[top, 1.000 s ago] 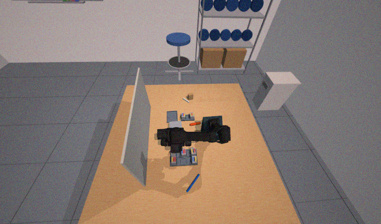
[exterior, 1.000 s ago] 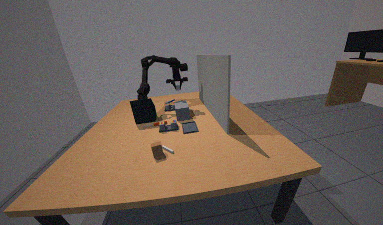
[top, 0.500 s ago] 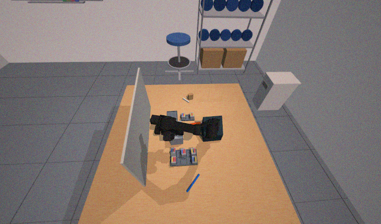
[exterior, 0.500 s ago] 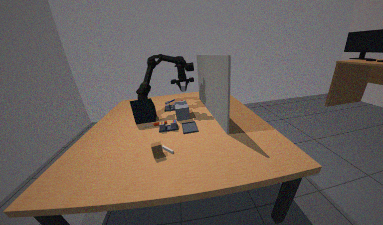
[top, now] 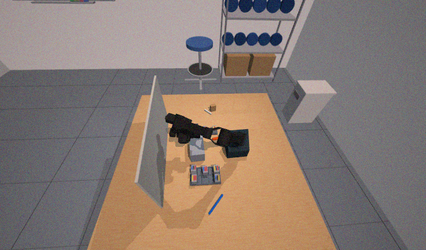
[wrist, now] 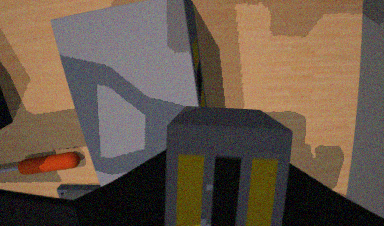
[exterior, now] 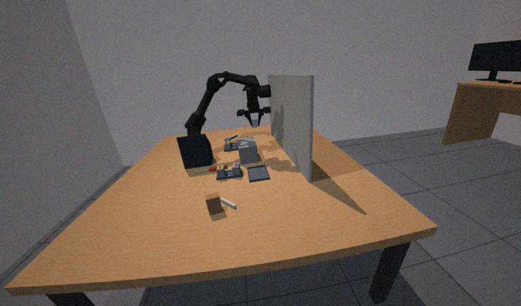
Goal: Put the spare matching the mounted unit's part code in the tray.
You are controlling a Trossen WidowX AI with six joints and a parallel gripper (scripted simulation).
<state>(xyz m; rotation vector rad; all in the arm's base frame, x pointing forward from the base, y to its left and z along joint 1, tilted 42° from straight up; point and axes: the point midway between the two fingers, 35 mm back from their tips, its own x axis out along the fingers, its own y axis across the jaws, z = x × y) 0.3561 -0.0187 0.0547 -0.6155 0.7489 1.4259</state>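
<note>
My gripper (top: 176,133) (exterior: 254,121) is shut on a grey spare (wrist: 227,171) with yellow, black and yellow stripes. It hangs high over the table beside the tall grey panel (top: 153,141) (exterior: 294,122). The mounted unit (top: 197,148) (exterior: 247,150) (wrist: 125,86), a grey box, stands below and just left of the held spare in the wrist view. The flat grey tray (exterior: 258,173) lies in front of the unit in the exterior view; in the top view my arm hides it. A grey rack (top: 204,175) holds several striped spares.
A second small rack (exterior: 229,171) lies left of the tray, with an orange-tipped tool (exterior: 212,167) (wrist: 47,163) beside it. The dark base block (top: 237,145) (exterior: 195,150) carries my arm. There is also a blue pen (top: 216,204), a brown cube (top: 213,107) (exterior: 213,204) and a white stick (top: 207,111) (exterior: 228,203).
</note>
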